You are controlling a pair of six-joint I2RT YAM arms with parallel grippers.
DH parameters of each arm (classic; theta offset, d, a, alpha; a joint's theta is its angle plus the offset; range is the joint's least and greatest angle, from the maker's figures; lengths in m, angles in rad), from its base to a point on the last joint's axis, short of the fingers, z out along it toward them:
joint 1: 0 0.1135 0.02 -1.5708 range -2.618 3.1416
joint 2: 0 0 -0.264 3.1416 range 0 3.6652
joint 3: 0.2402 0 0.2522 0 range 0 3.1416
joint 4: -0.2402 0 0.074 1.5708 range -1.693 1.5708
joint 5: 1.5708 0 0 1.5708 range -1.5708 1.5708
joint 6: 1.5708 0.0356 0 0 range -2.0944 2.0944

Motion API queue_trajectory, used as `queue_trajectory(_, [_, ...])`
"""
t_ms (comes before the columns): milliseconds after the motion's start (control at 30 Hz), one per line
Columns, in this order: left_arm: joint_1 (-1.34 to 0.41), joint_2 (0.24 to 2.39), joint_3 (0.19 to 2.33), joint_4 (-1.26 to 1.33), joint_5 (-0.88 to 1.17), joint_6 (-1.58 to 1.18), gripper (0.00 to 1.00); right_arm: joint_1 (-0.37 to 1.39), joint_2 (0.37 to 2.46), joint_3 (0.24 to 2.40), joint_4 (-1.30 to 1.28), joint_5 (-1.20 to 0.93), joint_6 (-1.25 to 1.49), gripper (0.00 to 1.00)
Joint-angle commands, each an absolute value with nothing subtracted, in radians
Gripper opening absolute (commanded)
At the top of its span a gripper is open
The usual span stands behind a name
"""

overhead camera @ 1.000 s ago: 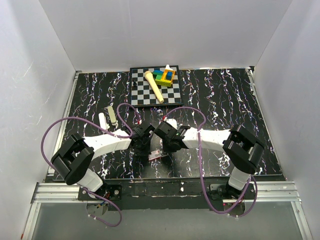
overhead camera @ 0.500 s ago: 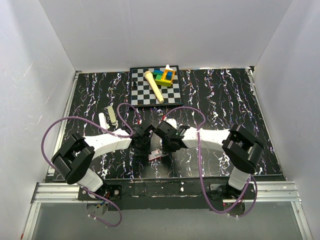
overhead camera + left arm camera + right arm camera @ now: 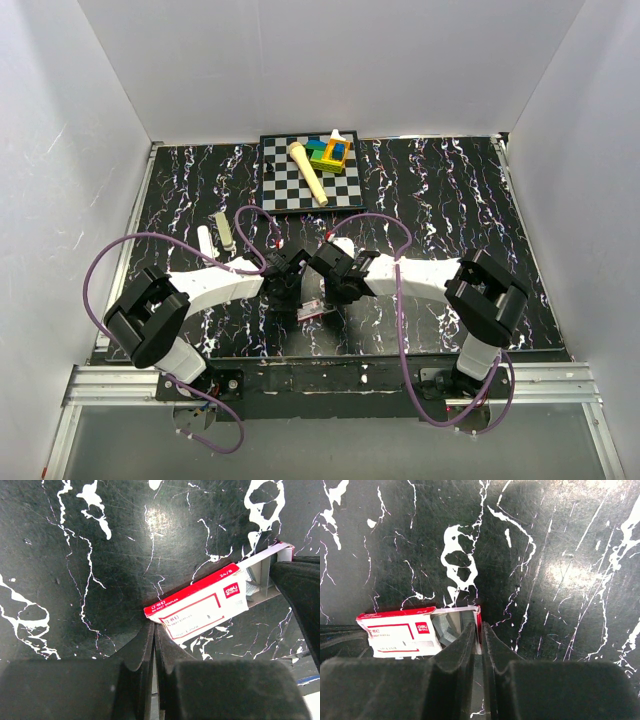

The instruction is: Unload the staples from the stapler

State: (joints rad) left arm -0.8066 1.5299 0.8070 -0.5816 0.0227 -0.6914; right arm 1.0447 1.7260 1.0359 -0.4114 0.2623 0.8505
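Right wrist view, item one: small red-and-white box [image 3: 400, 630], lying flat on the black marbled tabletop [image 3: 545, 555], close to the middle of its near edge. Its open end faces the right gripper [image 3: 478, 626]; the staples [image 3: 447, 627], silvery, sit inside that open end. Right gripper: fingers nearly together with a narrow slit between them and the box's red end flap in the slit; whether the flap is clamped cannot be told. Left gripper [image 3: 154, 626]: fingers pressed together, tips touching the box's closed corner. Top view, far edge: chessboard [image 3: 290, 195] bearing coloured blocks [image 3: 328, 152] and a wooden pin [image 3: 308, 172]. Near the left edge: two pale cylinders [image 3: 226, 232].
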Motion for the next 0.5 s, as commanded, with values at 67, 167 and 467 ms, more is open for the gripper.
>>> queue_trajectory(67, [-0.851,1.592,0.785,-0.600,0.018,-0.692,0.00,1.080,1.709,1.042,-0.428,0.291,0.856,0.21])
queue_trajectory(167, [-0.850,1.594,0.781,-0.600,0.017,-0.693,0.00,1.078,1.694,1.043,-0.443,0.301,0.857,0.25])
queue_trajectory(467, [-0.851,1.606,0.788,-0.597,0.023,-0.692,0.00,1.080,1.638,1.043,-0.482,0.311,0.850,0.32])
